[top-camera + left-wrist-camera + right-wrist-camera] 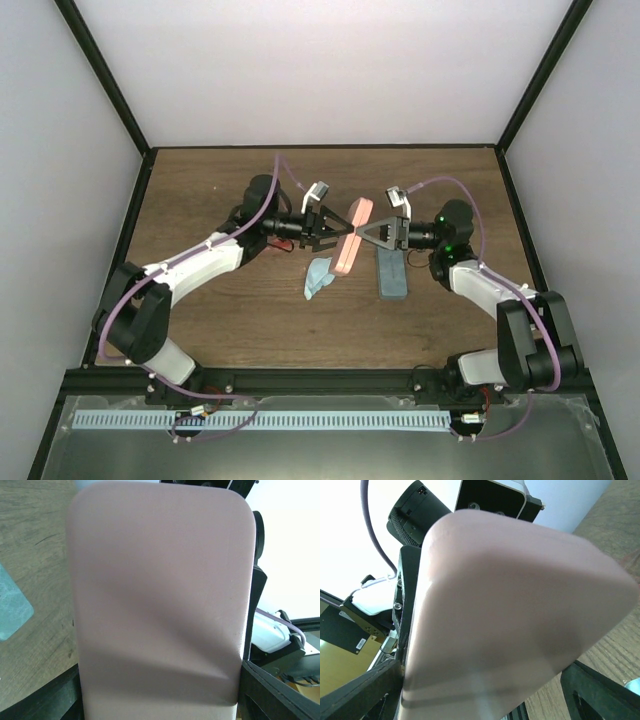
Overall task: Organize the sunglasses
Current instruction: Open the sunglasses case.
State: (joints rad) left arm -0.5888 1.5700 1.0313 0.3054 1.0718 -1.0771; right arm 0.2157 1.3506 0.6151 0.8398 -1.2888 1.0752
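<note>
The left gripper (338, 236) pointed toward the middle of the table (220, 310) and was clamped on the pink case (346, 258). The case filled the whole space between its fingers (45, 702). In the left wrist view the case's skin was dented beside the finger at lower right. Just below that gripper, toward its arm's base, a light blue cloth (318, 278) lay on the wood, apart from the fingers. The pink case stood tilted between the two grippers, lifted off the tabletop. The right gripper (366, 234) faced the left one from the other side of the case, its jaws spread wide around it. Whether they pressed the case or only flanked it could not be told. A grey-blue case (392, 276) lay flat just beneath the right gripper, toward that arm's base. The sunglasses showed in no view, so their place could not be told.
</note>
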